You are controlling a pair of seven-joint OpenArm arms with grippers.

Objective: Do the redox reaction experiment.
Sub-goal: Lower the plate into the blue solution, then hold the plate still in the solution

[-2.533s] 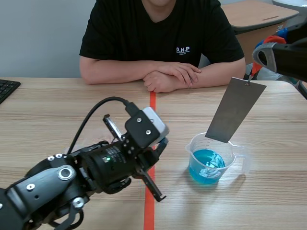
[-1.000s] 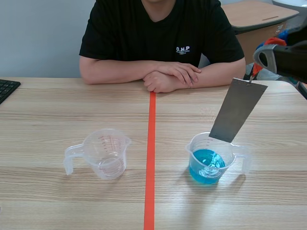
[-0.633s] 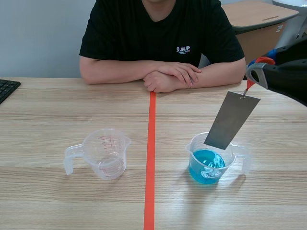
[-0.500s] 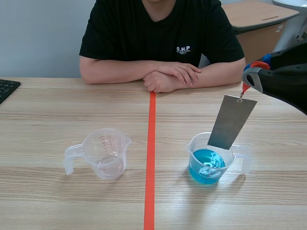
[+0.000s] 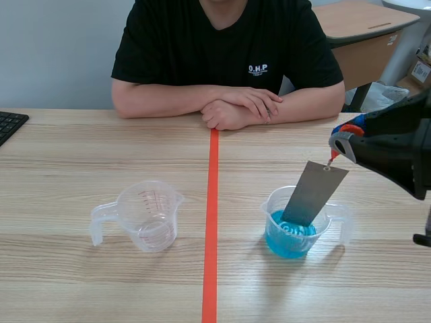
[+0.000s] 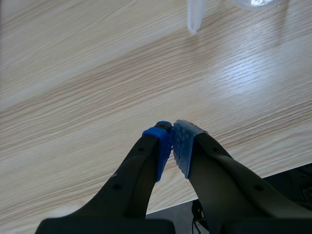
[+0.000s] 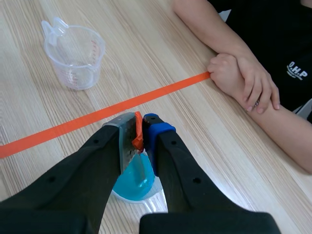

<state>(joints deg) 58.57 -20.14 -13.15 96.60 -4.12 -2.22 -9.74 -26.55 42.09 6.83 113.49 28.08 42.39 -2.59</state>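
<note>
A grey metal plate (image 5: 311, 194) hangs tilted from a red tag (image 5: 333, 154), and my right gripper (image 5: 345, 138) is shut on that tag. The plate's lower end dips into the blue liquid of a clear beaker (image 5: 291, 237) right of the tape line. In the right wrist view the red tag (image 7: 138, 137) is pinched in the right gripper (image 7: 140, 124), with the blue beaker (image 7: 132, 185) directly under it. An empty clear beaker (image 5: 149, 215) stands left of the line. My left gripper (image 6: 171, 130) is shut on nothing, low over bare table; it is outside the scene view.
A person sits across the table with folded arms (image 5: 236, 108) resting on it. A keyboard (image 5: 9, 125) lies at the far left edge. The empty beaker's handle (image 6: 194, 14) shows ahead of the left gripper, and the table's near edge (image 6: 273, 168) runs close by it.
My right gripper came down, lowering the plate's end into the blue liquid. The left arm, in front of the empty beaker earlier, has left the scene view.
</note>
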